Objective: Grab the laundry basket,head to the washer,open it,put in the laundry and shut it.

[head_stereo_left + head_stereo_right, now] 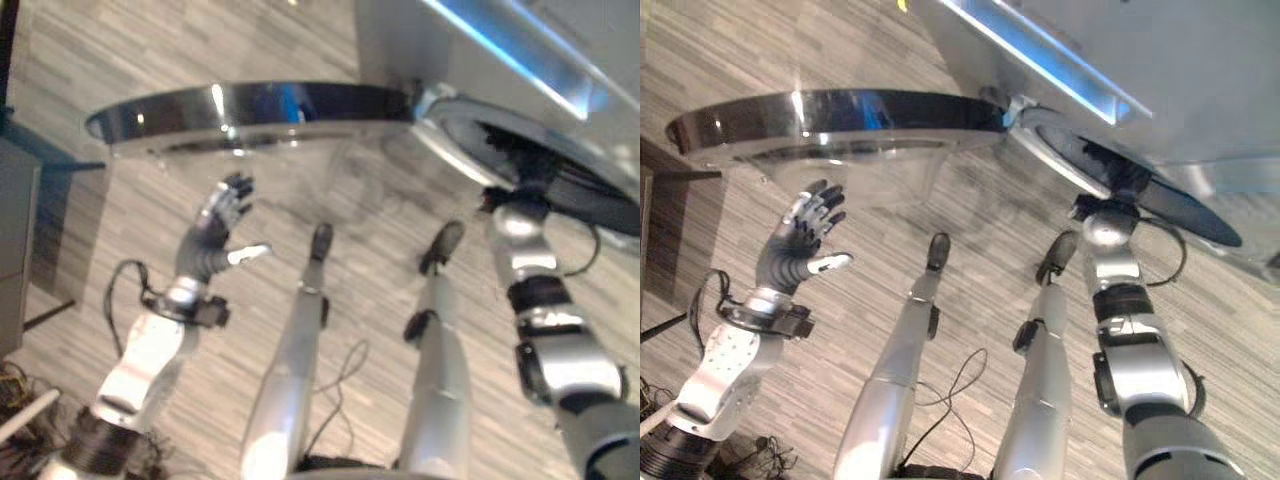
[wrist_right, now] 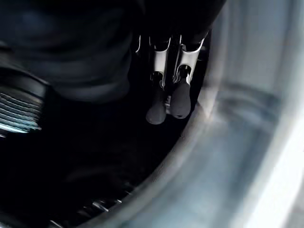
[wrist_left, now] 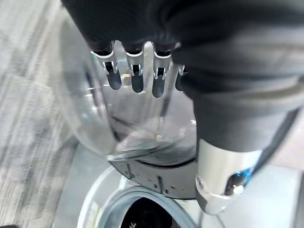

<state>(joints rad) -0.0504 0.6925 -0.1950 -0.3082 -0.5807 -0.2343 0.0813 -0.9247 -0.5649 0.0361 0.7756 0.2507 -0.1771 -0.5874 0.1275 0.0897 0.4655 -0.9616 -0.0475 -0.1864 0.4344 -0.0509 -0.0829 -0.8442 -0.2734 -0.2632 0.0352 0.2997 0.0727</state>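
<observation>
The washer (image 1: 1200,70) stands at the upper right with its round door (image 1: 250,110) swung wide out to the left, chrome rim and clear glass bowl (image 3: 95,109) facing down. My left hand (image 1: 222,215) hovers just under the door's glass, fingers (image 3: 135,71) straight and spread, holding nothing. My right arm reaches into the dark drum opening (image 1: 520,150). In the right wrist view my right hand (image 2: 164,90) is inside the drum, its fingers nearly closed against the dark interior beside the grey door seal (image 2: 213,156). No laundry shows between them.
A dark cabinet (image 1: 15,240) stands at the far left on the grey wood-plank floor (image 1: 380,200). The open door spans the space in front of the washer at hand height.
</observation>
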